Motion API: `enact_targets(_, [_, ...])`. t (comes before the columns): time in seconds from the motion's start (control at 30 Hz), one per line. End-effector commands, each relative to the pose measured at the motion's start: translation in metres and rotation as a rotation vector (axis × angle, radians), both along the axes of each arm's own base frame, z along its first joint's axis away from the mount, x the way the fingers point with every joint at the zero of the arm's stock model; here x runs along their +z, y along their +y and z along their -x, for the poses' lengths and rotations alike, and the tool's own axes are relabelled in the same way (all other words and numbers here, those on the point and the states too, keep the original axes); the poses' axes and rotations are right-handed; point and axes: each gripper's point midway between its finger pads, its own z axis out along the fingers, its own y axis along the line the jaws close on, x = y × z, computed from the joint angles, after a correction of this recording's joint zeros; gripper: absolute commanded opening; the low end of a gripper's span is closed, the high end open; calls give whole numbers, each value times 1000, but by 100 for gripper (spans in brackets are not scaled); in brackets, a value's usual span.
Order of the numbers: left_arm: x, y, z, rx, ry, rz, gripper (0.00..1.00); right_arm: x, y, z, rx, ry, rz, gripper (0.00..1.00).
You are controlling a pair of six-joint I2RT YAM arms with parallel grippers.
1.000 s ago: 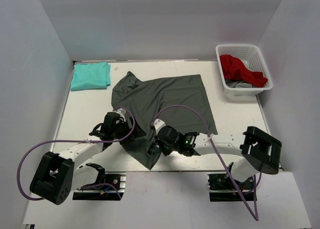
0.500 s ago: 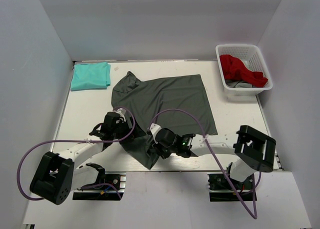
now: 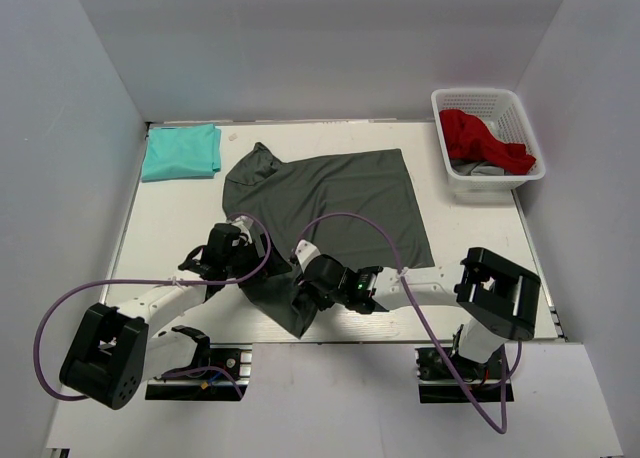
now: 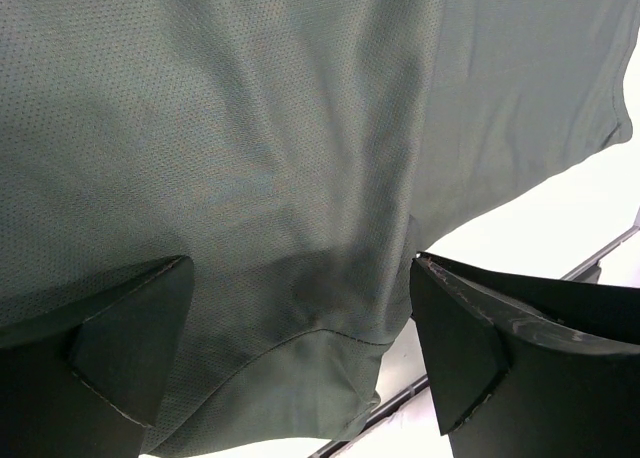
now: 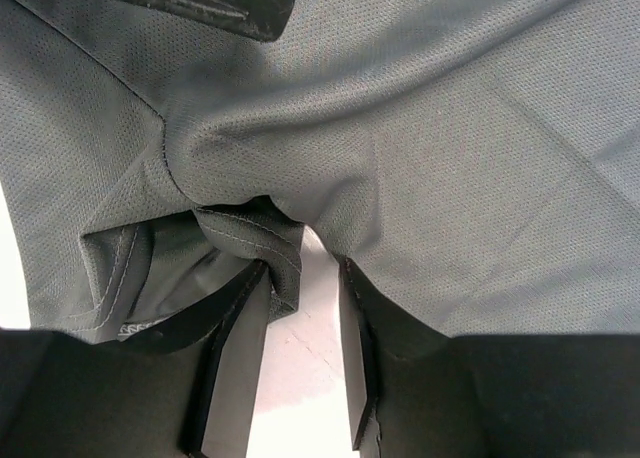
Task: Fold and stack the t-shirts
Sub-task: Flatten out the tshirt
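A: Where do we have the left gripper (image 3: 258, 262) (image 4: 300, 268)?

B: Fingers (image 4: 130, 348) spread wide, low over the grey t-shirt (image 3: 340, 198) (image 4: 250, 128). Nothing is clamped. Cloth fills our wrist view between them.

A: And the right gripper (image 3: 300, 290) (image 5: 303, 268)?

B: It's parted with a narrow gap, and we see bare table (image 3: 170, 218) through it. A stitched fold of the near sleeve (image 3: 292, 316) (image 5: 245, 233) touches one finger (image 5: 235, 358), but it isn't pinched.

A: Is anything in the way?

B: The two grippers sit just beside each other at that sleeve. The right arm's purple cable (image 3: 350, 216) loops over the shirt body. The basket (image 3: 485, 92) with the red garment (image 3: 480, 136) is at the far right corner, well apart.

A: How does the grey shirt lie?

B: It's spread flat mid-table with the long axis roughly left-right, slightly skewed. The sleeves are at the left end and the straight hem faces right. The near sleeve reaches the table's front edge.

A: And the teal t-shirt (image 3: 181, 150)?

B: It's folded to a rectangle in the far left corner, long side left-right. It's near the grey one's far sleeve, and we see no contact.
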Motion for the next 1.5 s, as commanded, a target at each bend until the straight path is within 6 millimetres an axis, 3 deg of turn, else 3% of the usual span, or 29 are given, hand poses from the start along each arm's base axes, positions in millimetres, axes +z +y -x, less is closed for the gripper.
enact_targets(0.0, [-24, 19, 14, 17, 70, -113, 100, 12, 18, -7, -4, -37, -53, 40])
enact_targets(0.13, [-24, 19, 14, 17, 70, -113, 100, 9, 20, -7, 3, -40, -57, 41])
enact_targets(0.23, [-24, 19, 14, 17, 70, -113, 100, 9, 22, -8, -1, -41, -69, 36])
enact_targets(0.37, [-26, 22, 15, 22, 78, -124, 100, 16, 19, -8, -29, -37, -92, 0])
enact_targets(0.47, [-28, 24, 15, 29, 83, -136, 100, 15, 2, -5, -88, -8, -64, 0])
enact_targets(0.5, [-30, 26, 16, 35, 89, -146, 100, 10, -11, 1, -95, 19, -20, 0])
enact_targets(0.57, [-28, 25, 13, 35, 87, -146, 100, 13, -18, 11, -100, 62, -37, 0])
enact_targets(0.73, [-36, 29, 16, 44, 114, -173, 100, -2, -50, 29, -164, 144, -29, 0])
enact_targets(0.83, [-36, 29, 16, 44, 114, -173, 100, 4, -52, 36, -160, 169, -66, 0])
enact_targets(1.07, [-36, 26, 17, 26, 125, -168, 100, -13, -83, 41, -244, 198, 11, 0])
enact_targets(1.1, [-36, 26, 15, 18, 110, -169, 100, -9, -81, 40, -245, 195, 5, 2])
enact_targets(1.13, [-35, 25, 16, 12, 113, -162, 100, -9, -82, 41, -247, 197, 3, 19])
enact_targets(1.17, [-33, 22, 14, 4, 105, -147, 100, -6, -80, 42, -230, 199, -2, 23])
enact_targets(1.4, [-32, 16, 21, -62, 90, -119, 100, 47, -24, 44, 31, 132, -148, 32])
enact_targets(1.47, [-31, 14, 20, -76, 79, -110, 100, 57, -11, 49, 99, 122, -184, 38])
